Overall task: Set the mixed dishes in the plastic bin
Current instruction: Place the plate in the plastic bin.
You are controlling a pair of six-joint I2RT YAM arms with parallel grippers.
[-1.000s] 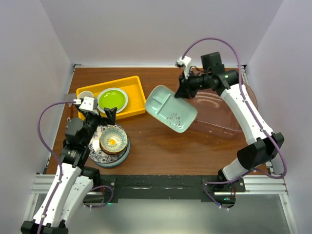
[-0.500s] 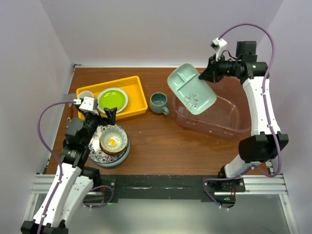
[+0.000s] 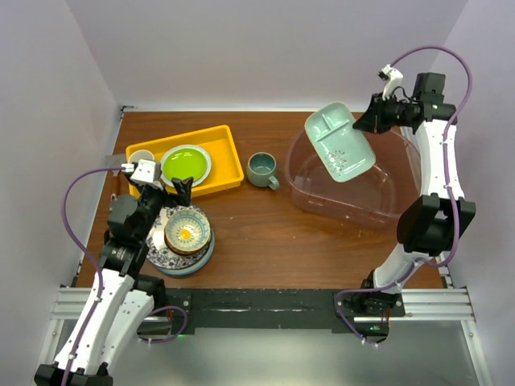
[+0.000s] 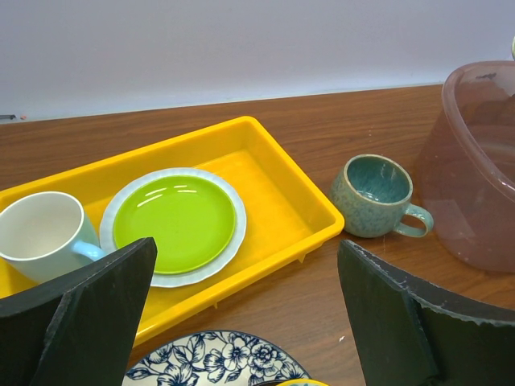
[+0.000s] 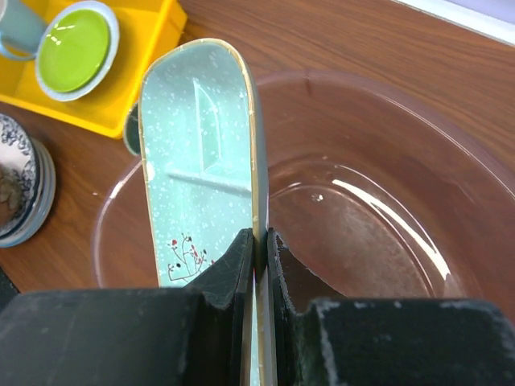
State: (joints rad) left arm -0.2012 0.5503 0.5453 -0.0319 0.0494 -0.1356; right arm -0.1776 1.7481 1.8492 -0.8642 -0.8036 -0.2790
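Observation:
My right gripper (image 3: 372,121) (image 5: 259,237) is shut on the rim of the mint-green divided tray (image 3: 339,141) (image 5: 201,161). It holds the tray tilted on edge above the left part of the transparent plastic bin (image 3: 378,201) (image 5: 386,201). A grey-green mug (image 3: 261,169) (image 4: 374,195) stands on the table left of the bin. The tan bowl with a yellow centre (image 3: 187,231) sits on a blue-patterned plate (image 3: 173,259) (image 4: 213,362) at the near left. My left gripper (image 3: 161,191) (image 4: 245,245) hangs open just behind that stack, holding nothing.
A yellow tray (image 3: 228,157) (image 4: 298,209) at the back left holds a lime-green plate (image 3: 186,164) (image 4: 173,221) and a white cup (image 3: 142,157) (image 4: 40,233). White walls close in the table on three sides.
My right arm has carried the mint-green tray rightward and toward the back, from over the table's middle to above the bin, uncovering the mug. The left arm has not moved.

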